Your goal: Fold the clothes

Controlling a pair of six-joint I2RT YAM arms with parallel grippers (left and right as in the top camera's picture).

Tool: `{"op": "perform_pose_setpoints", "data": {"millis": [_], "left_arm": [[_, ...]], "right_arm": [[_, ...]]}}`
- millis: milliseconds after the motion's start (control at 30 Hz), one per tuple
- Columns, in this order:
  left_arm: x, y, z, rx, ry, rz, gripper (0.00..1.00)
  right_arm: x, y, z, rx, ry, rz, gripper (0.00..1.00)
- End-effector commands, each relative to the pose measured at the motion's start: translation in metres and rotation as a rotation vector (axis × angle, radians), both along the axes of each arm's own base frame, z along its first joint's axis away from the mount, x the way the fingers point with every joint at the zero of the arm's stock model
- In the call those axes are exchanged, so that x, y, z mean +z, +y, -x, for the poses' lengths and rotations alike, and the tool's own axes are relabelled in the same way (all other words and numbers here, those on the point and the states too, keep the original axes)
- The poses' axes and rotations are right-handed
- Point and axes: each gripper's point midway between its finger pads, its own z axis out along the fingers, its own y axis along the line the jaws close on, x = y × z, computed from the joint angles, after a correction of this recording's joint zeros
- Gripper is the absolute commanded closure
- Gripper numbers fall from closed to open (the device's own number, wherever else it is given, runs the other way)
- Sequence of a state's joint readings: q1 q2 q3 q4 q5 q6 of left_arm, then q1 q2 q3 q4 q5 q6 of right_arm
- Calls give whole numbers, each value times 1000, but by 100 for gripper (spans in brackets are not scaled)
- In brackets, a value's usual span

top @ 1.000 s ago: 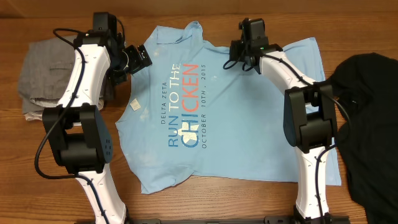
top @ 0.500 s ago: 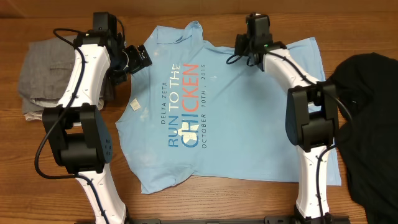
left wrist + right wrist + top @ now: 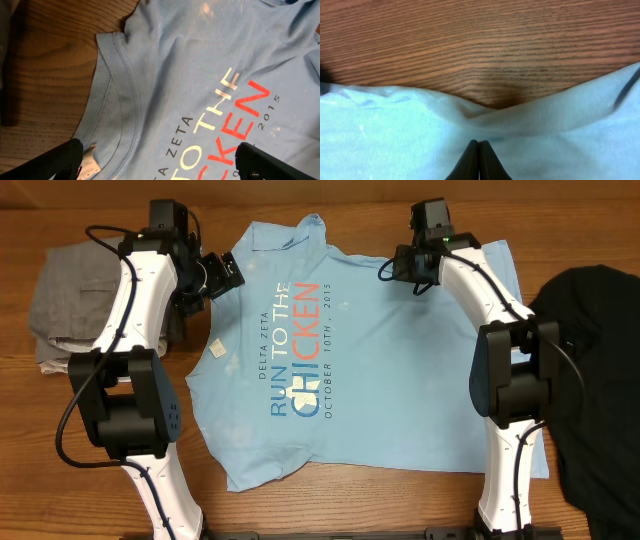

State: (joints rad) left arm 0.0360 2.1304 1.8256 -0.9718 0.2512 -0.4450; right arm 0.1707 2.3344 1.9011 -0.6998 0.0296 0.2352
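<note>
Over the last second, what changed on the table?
The right fingers, shut, slid to the robot's right along the far edge of the blue shirt. No visible grab or release. The shirt, the left fingers (open), the gray pile and the black garment stayed put.

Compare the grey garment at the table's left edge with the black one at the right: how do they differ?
The grey garment is folded into a compact stack; the black garment lies as a loose, rumpled heap. The grey one is pale and lies inside the overhead frame, while the black one is dark and runs off the frame's edge. Both rest on the wooden table, flanking the spread blue T-shirt.
</note>
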Motion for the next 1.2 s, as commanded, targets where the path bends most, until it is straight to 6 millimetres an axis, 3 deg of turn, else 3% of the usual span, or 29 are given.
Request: {"op": "perform_pose_setpoints", "data": {"millis": [0,500,867,1167], "left_arm": [[-6,-3,2,-19,10,3,0],[-6,-3,2,-19,10,3,0],[-6,-3,2,-19,10,3,0],[-6,-3,2,-19,10,3,0]], "right_arm": [[-26,-1,3,-5,36,-1,96],[-40,-5,1,-17,32,20,96],[-49,-9,21,-17,125,36,96],[-38,-8,-11,-29,-15,31,96]]}}
